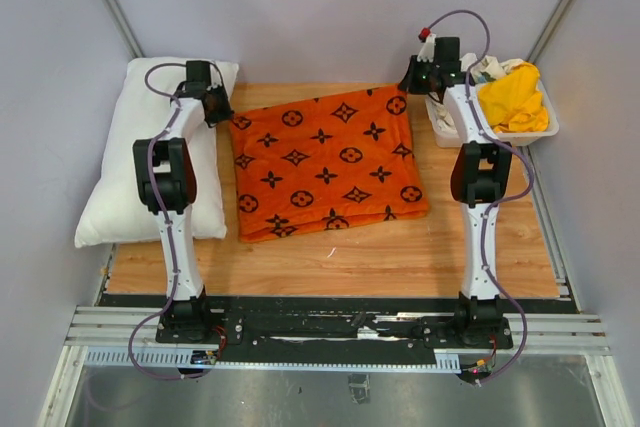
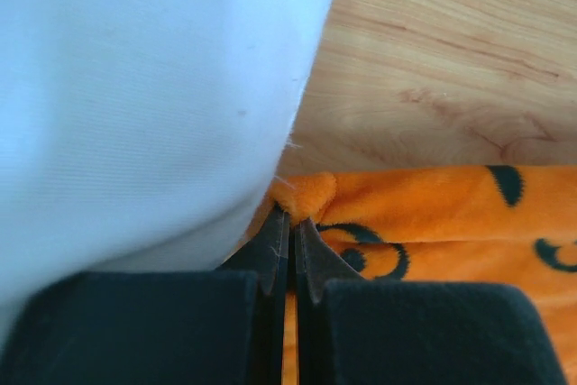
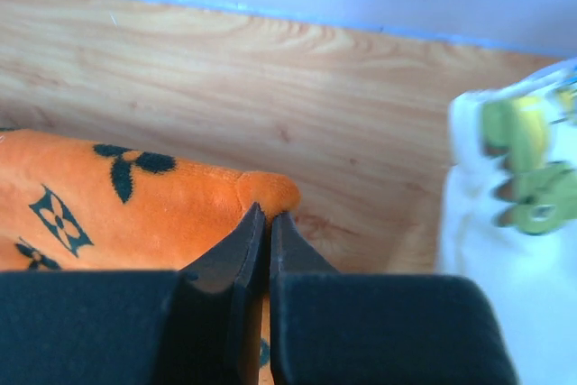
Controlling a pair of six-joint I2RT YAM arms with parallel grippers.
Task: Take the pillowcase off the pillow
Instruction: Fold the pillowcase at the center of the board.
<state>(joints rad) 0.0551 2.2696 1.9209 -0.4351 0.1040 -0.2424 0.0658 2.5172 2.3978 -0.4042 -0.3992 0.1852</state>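
While the large bright orange fabric pillowcase (image 1: 325,162) with black motifs is held with its far edge raised off the wooden tabletop (image 1: 400,257), the plump white pillow (image 1: 120,177) lies bare just beside it. The left jaws pinch the pillowcase's far left corner; the right jaws are clenched at its far right corner, grip unclear.
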